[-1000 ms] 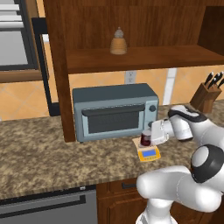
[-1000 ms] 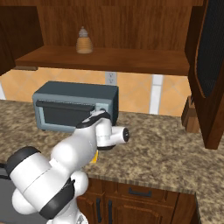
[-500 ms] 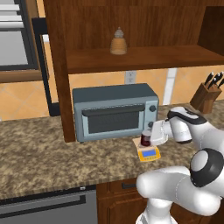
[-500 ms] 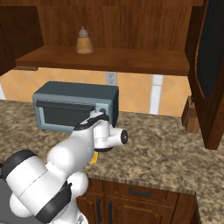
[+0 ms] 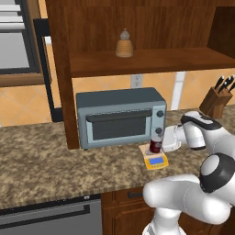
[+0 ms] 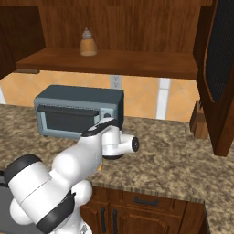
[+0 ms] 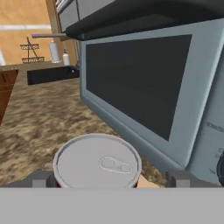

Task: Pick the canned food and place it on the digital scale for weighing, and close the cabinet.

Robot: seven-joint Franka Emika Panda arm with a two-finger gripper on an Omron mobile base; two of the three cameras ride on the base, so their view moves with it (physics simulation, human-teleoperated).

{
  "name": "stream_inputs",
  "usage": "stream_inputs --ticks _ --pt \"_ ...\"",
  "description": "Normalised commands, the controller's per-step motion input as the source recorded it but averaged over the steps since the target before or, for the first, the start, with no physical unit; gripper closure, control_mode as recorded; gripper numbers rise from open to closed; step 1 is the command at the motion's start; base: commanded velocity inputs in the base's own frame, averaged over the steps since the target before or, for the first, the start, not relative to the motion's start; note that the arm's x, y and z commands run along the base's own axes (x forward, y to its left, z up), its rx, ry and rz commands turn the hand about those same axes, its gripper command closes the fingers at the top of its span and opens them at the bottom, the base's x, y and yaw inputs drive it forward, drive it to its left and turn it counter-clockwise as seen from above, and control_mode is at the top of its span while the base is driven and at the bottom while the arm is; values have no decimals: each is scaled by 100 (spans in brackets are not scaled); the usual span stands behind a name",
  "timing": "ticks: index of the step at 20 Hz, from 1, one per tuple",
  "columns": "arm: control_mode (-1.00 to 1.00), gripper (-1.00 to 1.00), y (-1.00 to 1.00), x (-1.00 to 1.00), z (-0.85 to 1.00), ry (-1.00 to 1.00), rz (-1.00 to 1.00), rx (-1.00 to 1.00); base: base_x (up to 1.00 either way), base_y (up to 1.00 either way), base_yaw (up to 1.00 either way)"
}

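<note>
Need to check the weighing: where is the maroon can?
Left base view: the small maroon cylindrical can stands on the yellow-orange scale, before the grey-blue toaster oven's right end.

Canned food (image 5: 155,143) on digital scale (image 5: 155,160), before toaster oven (image 5: 121,116).

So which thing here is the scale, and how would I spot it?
Find the grey-blue toaster oven on the counter. By its right front corner lies the digital scale, flat and yellow-orange with a blue display, and the canned food stands on it. Nothing else nearby is yellow.
</note>
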Motion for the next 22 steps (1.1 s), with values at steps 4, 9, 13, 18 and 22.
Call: stream_inputs --ticks 4,9,13,18,22 --pt "-100 -100 0 -1 0 -7 0 0 0 0 0" --pt "-100 -100 0 -23 0 -14 0 0 0 0 0" --pt "-100 -100 0 -18 0 -21 0 0 0 0 0" --pt "-100 -100 0 -19 0 -27 0 0 0 0 0" --pt "-100 -100 -22 -37 4 -25 0 4 0 0 0"
